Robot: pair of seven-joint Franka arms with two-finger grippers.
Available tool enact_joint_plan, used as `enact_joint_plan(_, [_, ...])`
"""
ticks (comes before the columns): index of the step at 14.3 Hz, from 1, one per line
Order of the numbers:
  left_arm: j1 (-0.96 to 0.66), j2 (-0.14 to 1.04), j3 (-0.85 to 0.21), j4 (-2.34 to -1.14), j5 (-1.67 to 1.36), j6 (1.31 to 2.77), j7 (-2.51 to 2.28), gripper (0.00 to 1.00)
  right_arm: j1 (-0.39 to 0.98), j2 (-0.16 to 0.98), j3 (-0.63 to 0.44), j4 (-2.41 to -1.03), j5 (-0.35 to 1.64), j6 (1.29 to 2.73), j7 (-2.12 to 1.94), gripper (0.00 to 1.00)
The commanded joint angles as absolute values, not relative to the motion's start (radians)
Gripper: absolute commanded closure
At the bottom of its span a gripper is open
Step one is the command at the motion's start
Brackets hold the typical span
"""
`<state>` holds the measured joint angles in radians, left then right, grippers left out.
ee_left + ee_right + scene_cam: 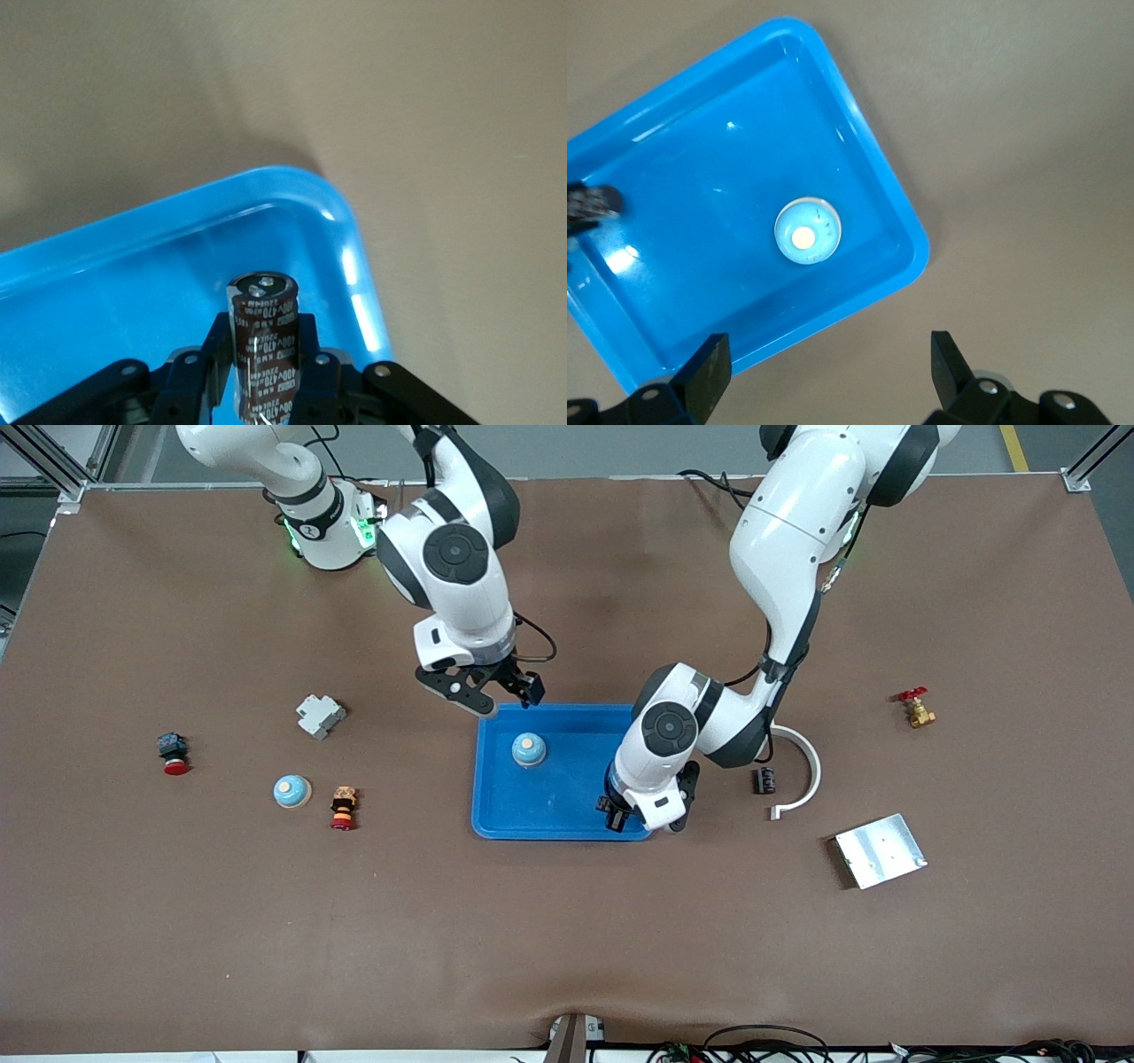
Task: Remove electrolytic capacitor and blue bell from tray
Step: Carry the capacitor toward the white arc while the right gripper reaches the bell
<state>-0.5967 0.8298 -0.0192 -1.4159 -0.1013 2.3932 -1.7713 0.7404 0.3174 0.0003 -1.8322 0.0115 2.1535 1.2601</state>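
Starting at the right arm's end of the tabletop, a second bell sits outside the tray. We judge it is no part of this job.

The right end effector hangs over the tray's eleven o'clock corner with its fingers spread wide and nothing between them. We read that as readiness: it is placed to drop onto the blue bell, which stands upright on the floor of the tray, toward that same end and apart from every wall.

The left end effector is down at the tray's five o'clock corner. In the left wrist view its fingers press on both sides of the electrolytic capacitor, which lies on its side with its terminals outward, just inside the rounded rim. Gripping the body from the sides should keep it level for a lift over the rim. We cannot tell whether it has left the floor.

At three o'clock from the tray, on the tabletop, a dark cylinder stands beside a white curved piece.
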Motion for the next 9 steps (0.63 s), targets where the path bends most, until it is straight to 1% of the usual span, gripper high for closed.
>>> enact_joint_plan(1, [-0.572,0.758,-0.017,-1.437,-0.063,2.327,-1.738,1.00,0.778,0.354,-0.011,-1.833,-0.064,2.197,1.356,0.00])
enact_joint_plan(3, [-0.563,0.715,-0.018,-1.450,-0.060,2.213,-1.607,1.00,0.779,0.380,-0.011,-1.833,-0.086,2.229,1.384,0.00])
enact_joint_plan(4, [-0.552,0.674,-0.018,-1.491,-0.060,2.162,-1.523,1.00,0.787,0.390,-0.011,-1.833,-0.087,2.243,1.385,0.00])
enact_joint_plan(5, [-0.536,0.608,-0.021,-1.562,-0.061,2.154,-1.426,1.00,0.793,0.402,-0.012,-1.833,-0.092,2.252,1.402,0.00])
enact_joint_plan(9, [-0.430,0.294,-0.026,-1.911,-0.069,2.155,-1.062,1.00,0.790,0.449,-0.012,-1.829,-0.159,2.335,1.466,0.00])
